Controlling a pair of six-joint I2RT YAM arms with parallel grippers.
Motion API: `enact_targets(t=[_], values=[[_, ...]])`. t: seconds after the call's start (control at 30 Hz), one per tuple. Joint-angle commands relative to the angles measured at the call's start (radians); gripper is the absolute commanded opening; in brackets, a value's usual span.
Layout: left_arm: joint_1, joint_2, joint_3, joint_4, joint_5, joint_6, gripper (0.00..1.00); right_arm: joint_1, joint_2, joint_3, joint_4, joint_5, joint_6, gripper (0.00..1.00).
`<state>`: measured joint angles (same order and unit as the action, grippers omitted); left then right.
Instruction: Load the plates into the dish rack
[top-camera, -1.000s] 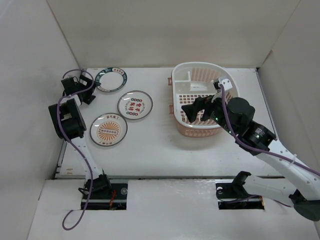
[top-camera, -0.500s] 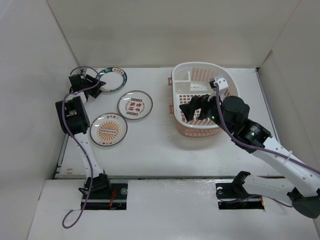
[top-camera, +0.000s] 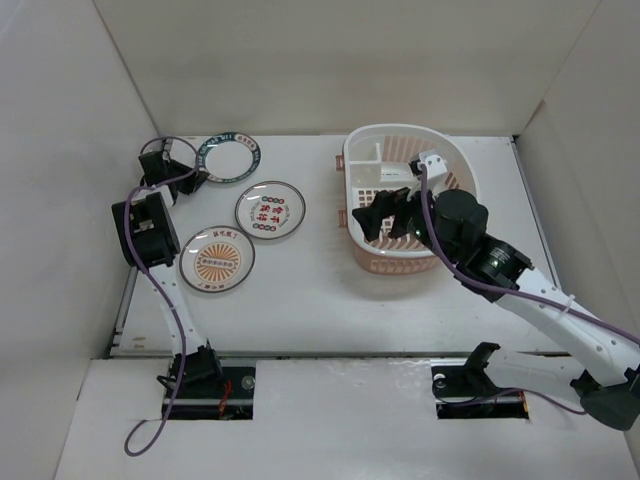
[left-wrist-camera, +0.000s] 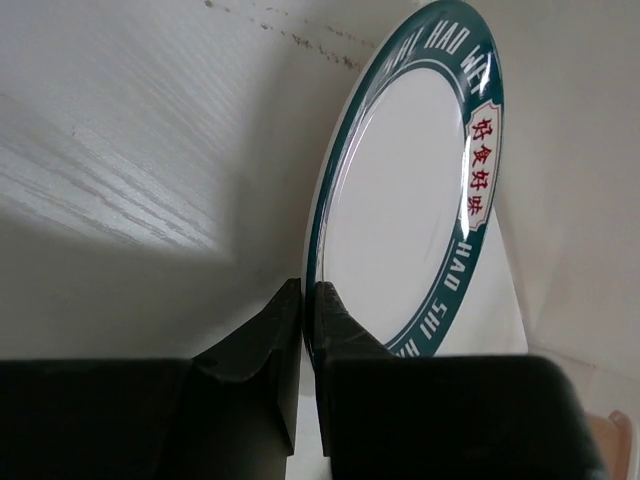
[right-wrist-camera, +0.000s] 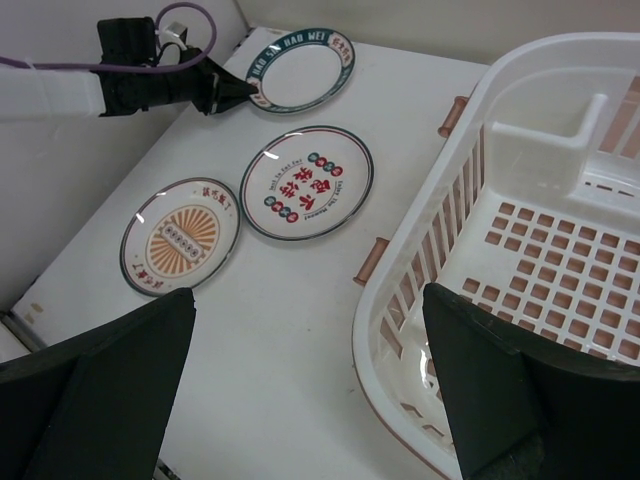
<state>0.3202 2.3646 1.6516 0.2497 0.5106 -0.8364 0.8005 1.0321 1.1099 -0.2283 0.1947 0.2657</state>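
Observation:
Three plates lie on the left of the table. My left gripper (top-camera: 192, 172) (left-wrist-camera: 308, 292) is shut on the near-left rim of the green-rimmed plate (top-camera: 228, 158) (left-wrist-camera: 400, 200), which sits at the back left. The right wrist view shows that gripper (right-wrist-camera: 232, 95) pinching the same plate (right-wrist-camera: 300, 68). The red-and-black plate (top-camera: 270, 209) (right-wrist-camera: 307, 182) and the orange sunburst plate (top-camera: 217, 258) (right-wrist-camera: 180, 248) lie flat nearer me. My right gripper (top-camera: 380, 208) (right-wrist-camera: 308, 292) hangs open over the left edge of the dish rack (top-camera: 400, 130) (right-wrist-camera: 505, 65), holding nothing.
White walls close in the table on the left, back and right. The left arm's purple cable (top-camera: 160, 145) loops by the left wall. The rack has a small divided compartment (right-wrist-camera: 590, 130) at its far corner.
My left gripper has moved up to the green-rimmed plate and shut on its rim, nudging the plate slightly right. The right arm has drifted left over the rack, still open.

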Motion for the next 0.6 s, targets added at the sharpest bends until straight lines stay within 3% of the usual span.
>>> enact_targets(t=[0.0, 0.33, 0.43, 0.57], values=[[-0.009, -0.079, -0.039, -0.01, -0.07, 0.048, 0.0, 0.011, 0.008, 0.01, 0.064, -0.003, 0.013, 1.0], [-0.082, -0.438, -0.075, -0.081, -0.286, 0.212, 0.0, 0.011, 0.115, -0.001, 0.175, 0.051, 0.013, 1.0], [-0.092, -0.548, -0.075, -0.09, -0.267, 0.263, 0.0, -0.001, 0.164, -0.001, 0.222, 0.042, 0.013, 1.0], [-0.092, -0.649, -0.047, -0.168, -0.109, 0.331, 0.0, -0.112, 0.223, 0.063, 0.277, -0.124, 0.001, 1.0]])
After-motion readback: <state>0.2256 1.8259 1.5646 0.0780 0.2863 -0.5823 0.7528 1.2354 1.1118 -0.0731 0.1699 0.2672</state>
